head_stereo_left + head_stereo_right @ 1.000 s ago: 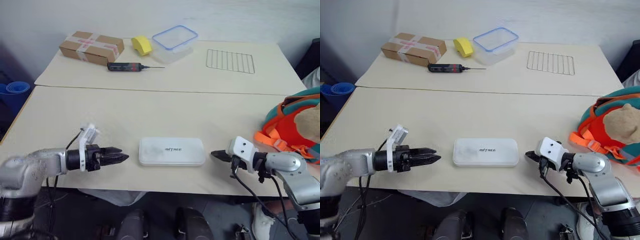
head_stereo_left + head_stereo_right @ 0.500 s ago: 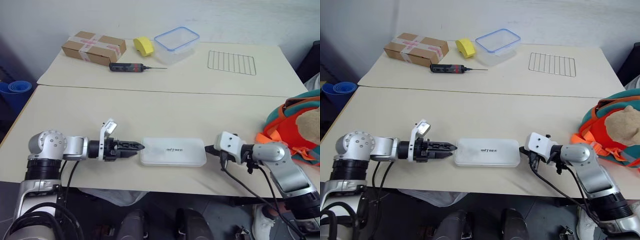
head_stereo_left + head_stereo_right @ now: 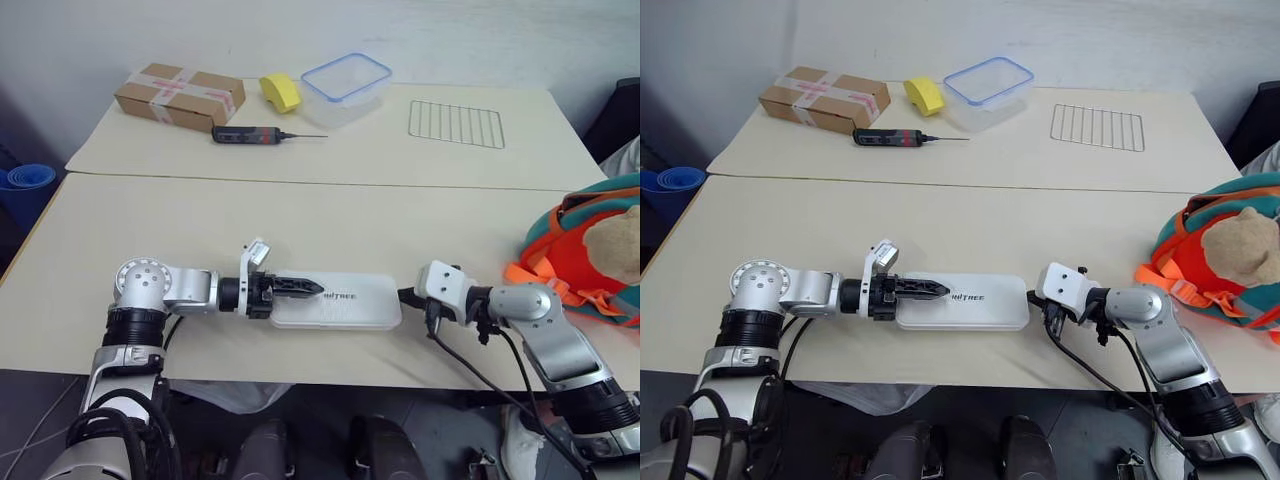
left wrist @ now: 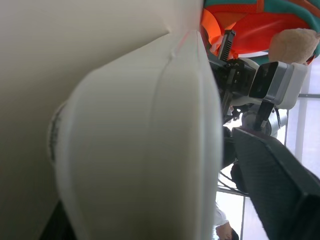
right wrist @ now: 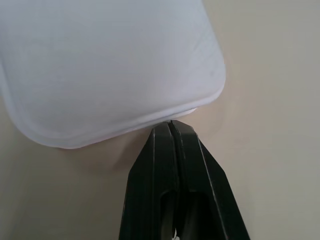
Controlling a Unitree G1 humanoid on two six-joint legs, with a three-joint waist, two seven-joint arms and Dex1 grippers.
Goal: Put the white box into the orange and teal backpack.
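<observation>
From the head views, the white box (image 3: 335, 302) lies lengthwise on the tabletop (image 3: 300, 220) between both tools, the orange and teal backpack (image 3: 585, 262) well right. Left tool (image 3: 300, 288) straddles its left end, grip unclear. Right wrist view: right tool (image 5: 172, 131), clenched, touches its end.

White box (image 3: 970, 302) flat; backpack (image 3: 1230, 250) at right.

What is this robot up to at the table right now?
The robot works on the white box lying flat near the table's front edge. Its left gripper straddles the box's left end, one finger on top. The shut right gripper presses against the right end. The orange and teal backpack waits at the right.
</observation>
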